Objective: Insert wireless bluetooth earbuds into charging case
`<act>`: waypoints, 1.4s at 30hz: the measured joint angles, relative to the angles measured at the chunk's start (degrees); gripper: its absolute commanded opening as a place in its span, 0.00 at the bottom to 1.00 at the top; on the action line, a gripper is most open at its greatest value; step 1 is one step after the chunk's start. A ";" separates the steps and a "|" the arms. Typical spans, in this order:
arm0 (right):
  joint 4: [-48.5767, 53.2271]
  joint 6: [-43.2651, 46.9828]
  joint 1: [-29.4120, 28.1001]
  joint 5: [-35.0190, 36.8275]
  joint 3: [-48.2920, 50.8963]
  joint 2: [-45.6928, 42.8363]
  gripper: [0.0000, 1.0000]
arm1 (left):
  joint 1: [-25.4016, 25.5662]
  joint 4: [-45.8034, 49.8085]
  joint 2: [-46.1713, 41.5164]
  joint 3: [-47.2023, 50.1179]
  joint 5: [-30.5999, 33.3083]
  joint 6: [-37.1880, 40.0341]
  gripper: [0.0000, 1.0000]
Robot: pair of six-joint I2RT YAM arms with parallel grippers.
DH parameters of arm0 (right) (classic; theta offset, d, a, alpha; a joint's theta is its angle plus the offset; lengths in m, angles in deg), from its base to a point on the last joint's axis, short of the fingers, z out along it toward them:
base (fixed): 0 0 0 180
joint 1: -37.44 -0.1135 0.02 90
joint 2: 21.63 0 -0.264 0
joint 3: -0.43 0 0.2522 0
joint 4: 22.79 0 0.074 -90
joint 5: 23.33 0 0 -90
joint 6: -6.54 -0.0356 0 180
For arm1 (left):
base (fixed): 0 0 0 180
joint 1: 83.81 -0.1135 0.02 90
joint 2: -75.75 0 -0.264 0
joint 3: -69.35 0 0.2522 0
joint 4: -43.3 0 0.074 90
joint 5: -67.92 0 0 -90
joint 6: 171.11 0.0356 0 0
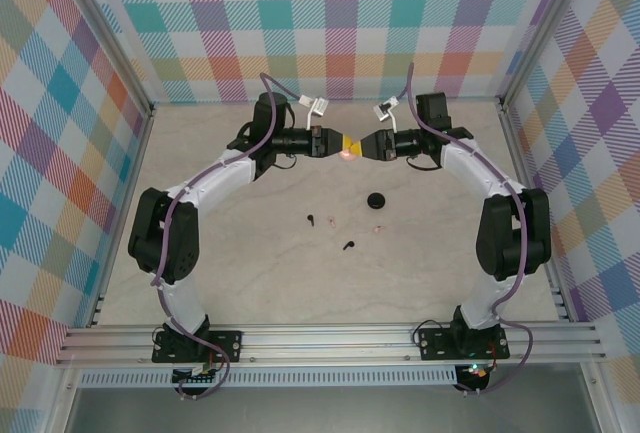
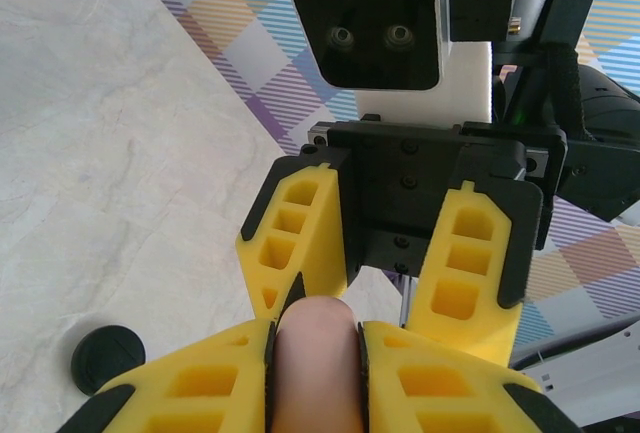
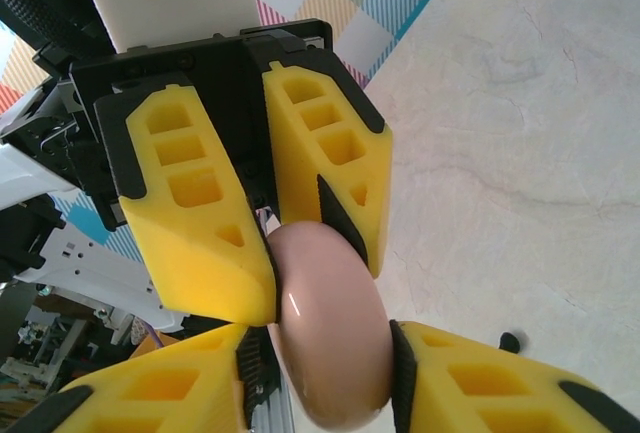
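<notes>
A round pale-pink charging case (image 1: 348, 153) hangs in the air above the middle of the table. My left gripper (image 1: 335, 143) is shut on its flat faces (image 2: 315, 373). My right gripper (image 3: 325, 338) faces it from the other side with its jaws around the case (image 3: 330, 363). One pad touches the case and a gap shows at the other finger. Two black earbuds (image 1: 311, 219) (image 1: 348, 246) and two small pale ones (image 1: 377, 228) (image 1: 333, 219) lie loose on the table below.
A closed round black case (image 1: 376, 200) lies on the table just right of centre, and it shows again (image 2: 107, 358) in the left wrist view. Checked walls (image 1: 330, 23) and metal rails (image 1: 330, 338) enclose the pale tabletop.
</notes>
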 measured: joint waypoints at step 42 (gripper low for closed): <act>0.42 0.68 0.00 -1.46 0.42 -1.44 0.18 | 0.26 3.56 -2.40 0.00 0.42 3.82 0.45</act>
